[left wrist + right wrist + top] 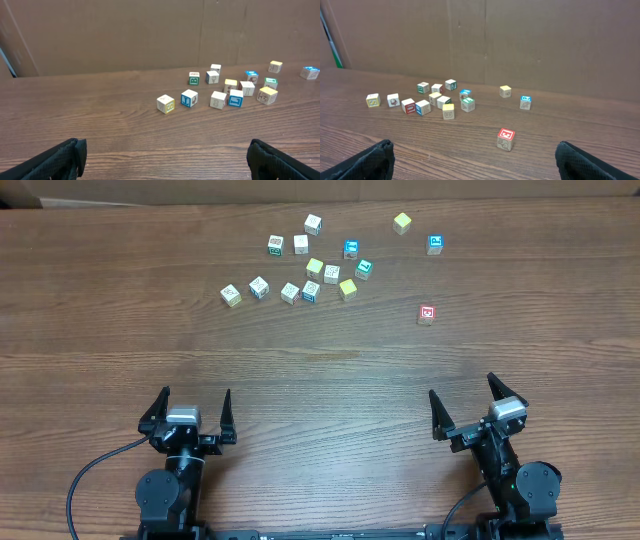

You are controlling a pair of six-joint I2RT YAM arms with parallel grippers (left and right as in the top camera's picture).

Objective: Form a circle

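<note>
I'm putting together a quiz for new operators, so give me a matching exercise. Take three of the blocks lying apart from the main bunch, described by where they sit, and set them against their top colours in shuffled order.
Blocks:
1. farthest-right block
2. lone block closest to the right hand
3. rear block, just left of block 1

Top colours:
a. yellow
b. red
c. blue

Pairs: 1-c, 2-b, 3-a.
</note>
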